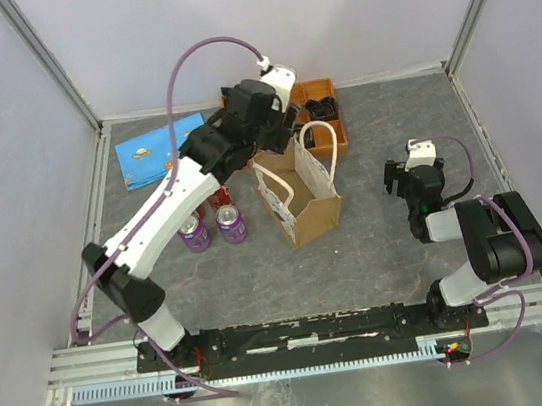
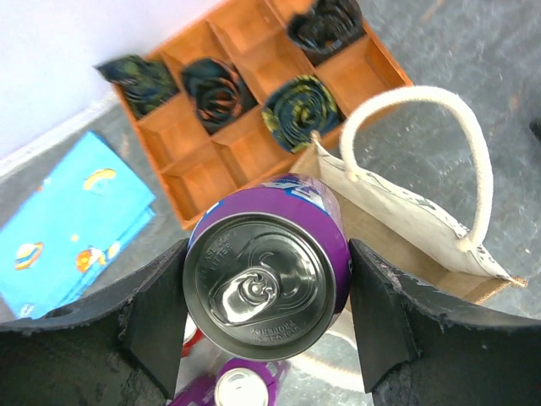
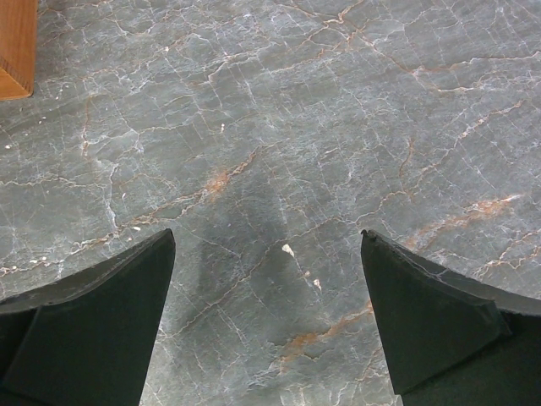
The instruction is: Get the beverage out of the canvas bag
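Our left gripper (image 2: 266,292) is clamped on the beverage (image 2: 258,279), a purple can with its silver top facing the wrist camera, one black finger (image 2: 156,313) pressed to each side of it. We hold it up over the far end of the canvas bag (image 1: 301,202), though we cannot tell whether its base is clear of the bag's mouth. The bag stands upright near the middle of the tabletop (image 1: 391,267), white handles up, just in front of the orange tray (image 1: 340,131) at the far edge. To the bag's left stand two purple cans (image 1: 195,234) and two red cans (image 1: 222,198), with a blue cloth (image 1: 149,158) towards the far left corner. Our right gripper (image 3: 266,321) hangs over bare tabletop near the right edge, its jaws spread wide and holding nothing.
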